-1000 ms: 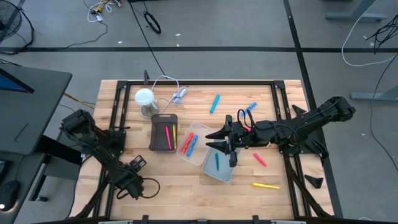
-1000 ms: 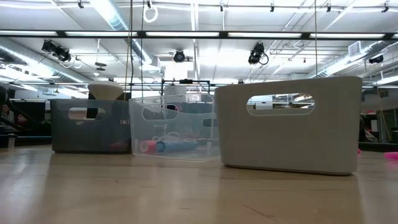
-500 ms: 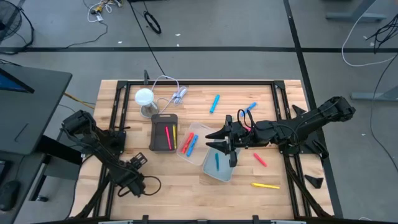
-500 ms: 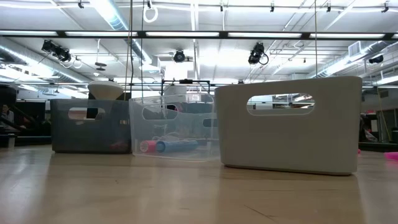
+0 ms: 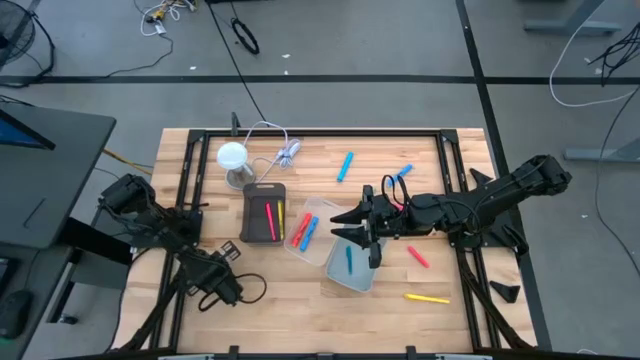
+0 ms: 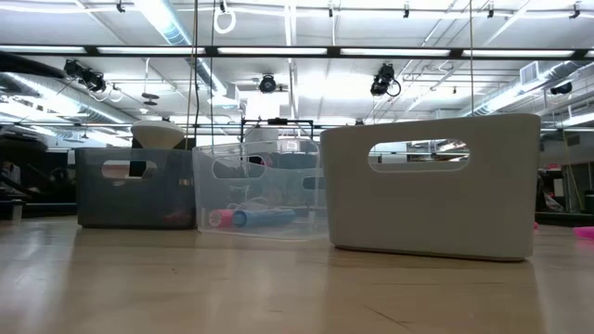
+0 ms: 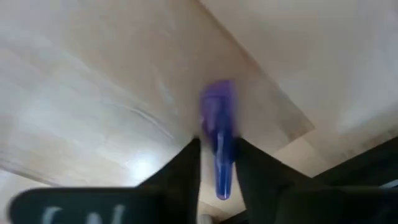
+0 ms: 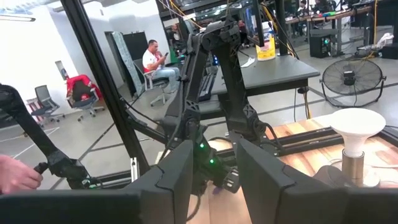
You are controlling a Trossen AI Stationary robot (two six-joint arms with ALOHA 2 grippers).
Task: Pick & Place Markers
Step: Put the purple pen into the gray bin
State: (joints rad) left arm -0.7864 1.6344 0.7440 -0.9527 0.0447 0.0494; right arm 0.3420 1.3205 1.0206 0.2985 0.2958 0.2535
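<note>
My left gripper [image 5: 213,285] is near the table's front left and is closing on a purple marker [image 7: 219,142]. My right gripper [image 5: 362,232] hangs open and empty over the white bin [image 5: 335,272], which holds a blue marker [image 5: 348,260]. The dark grey bin [image 5: 250,212] holds a pink and a yellow marker. The clear bin [image 5: 322,212] holds red and blue markers. Two blue markers [image 5: 345,165] [image 5: 403,172], a red marker [image 5: 417,256] and a yellow marker [image 5: 427,298] lie loose on the wood. My left gripper has the purple marker between its two fingers [image 7: 185,167]. The marker lies across the downward-pointing fingers. I cannot tell whether its free end touches the wood.
A white round-topped lamp [image 5: 232,157] and a white cable bundle [image 5: 288,152] stand at the far left of the table. A black frame [image 5: 300,133] runs along the table's edges. People sit in the room beyond, and a hand [image 8: 12,175] shows at the right wrist view's edge.
My left gripper has gone toward the table's far edge, closer to the dark grey bin. A dark part of an arm now shows at the low view's left edge.
</note>
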